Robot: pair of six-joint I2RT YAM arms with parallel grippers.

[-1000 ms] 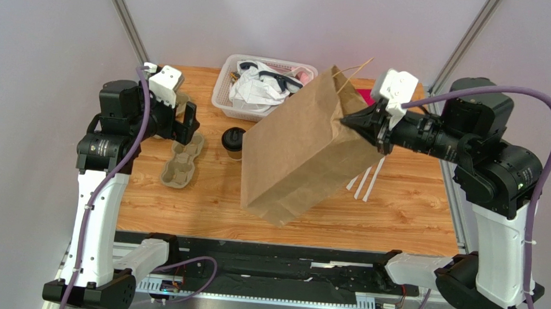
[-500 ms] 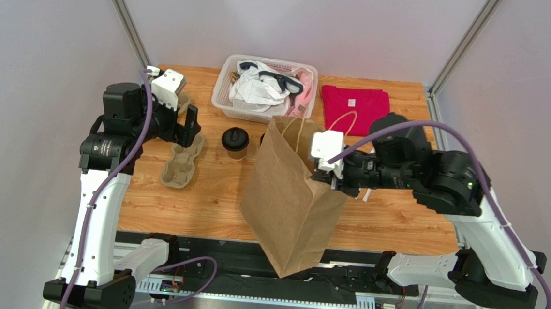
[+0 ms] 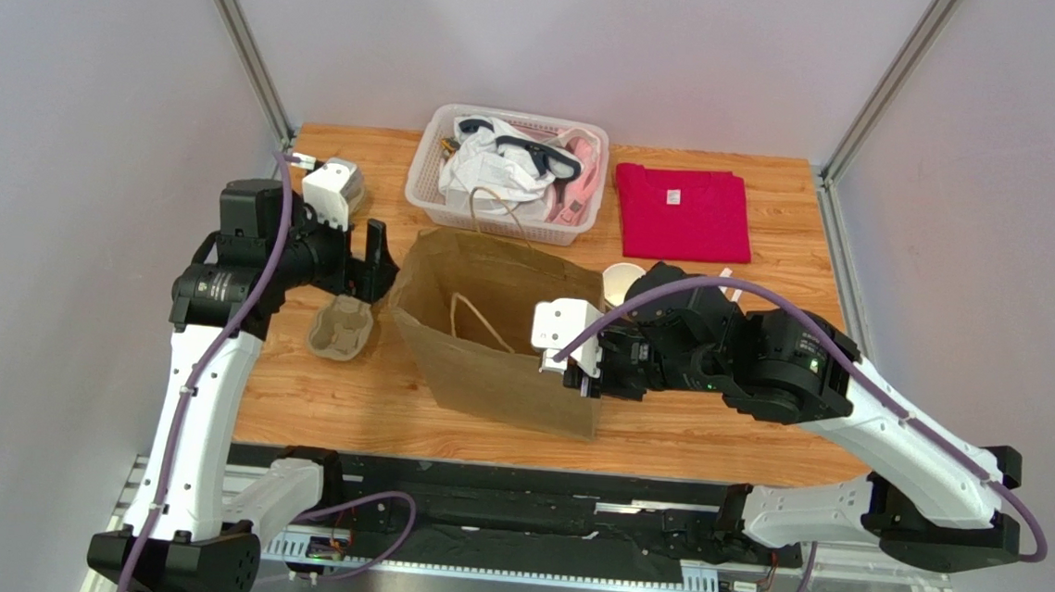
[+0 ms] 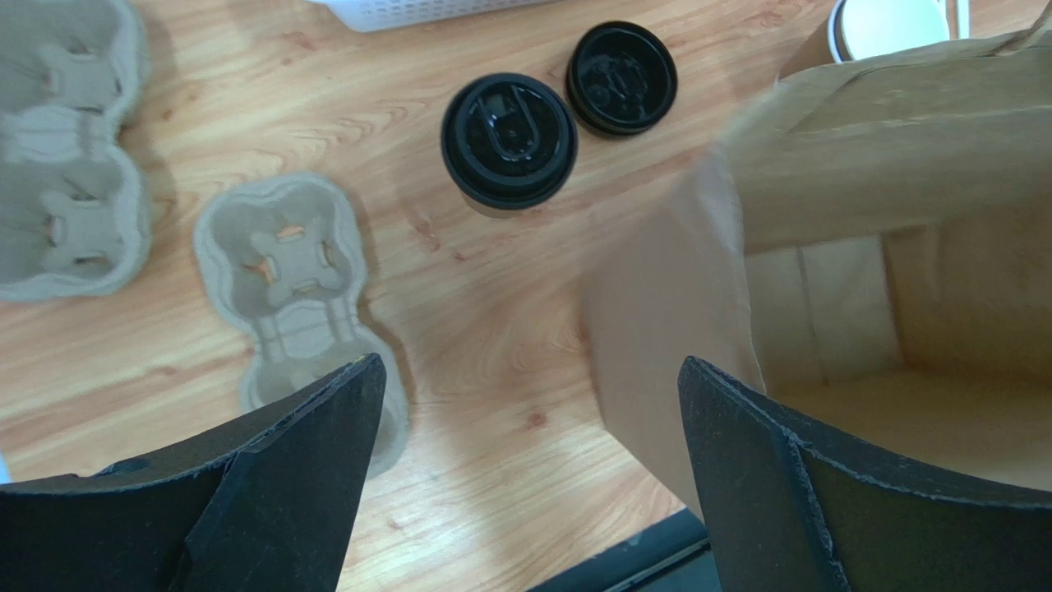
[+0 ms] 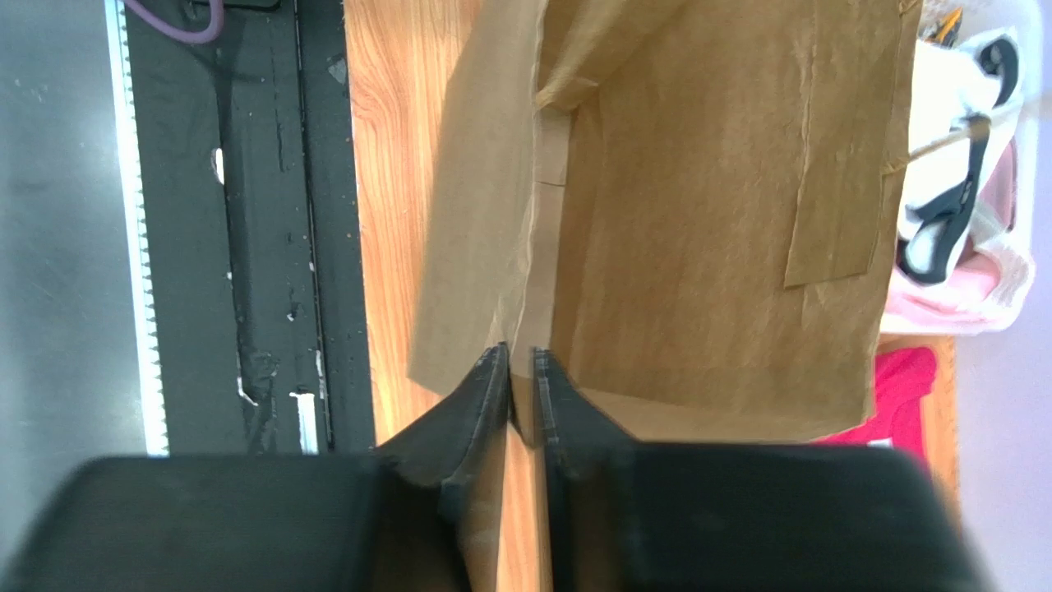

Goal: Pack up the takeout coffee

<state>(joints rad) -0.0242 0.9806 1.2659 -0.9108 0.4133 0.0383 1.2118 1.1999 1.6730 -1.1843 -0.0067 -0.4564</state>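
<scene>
1. 2 end effectors are at work. The right end effector [image 5: 521, 376] is opening to let go of the near rim of the brown paper bag [image 3: 494, 357], which stands upright.
2. The left end effector [image 4: 529, 370] hovers with fingers spread and grips nothing.
3. The lidded takeout coffee [image 4: 509, 139] stands on the surface just ahead of the left end effector, beside the bag.
4. My judgement: the bag stands open, and grasping the coffee and lowering it inside remain.
</scene>
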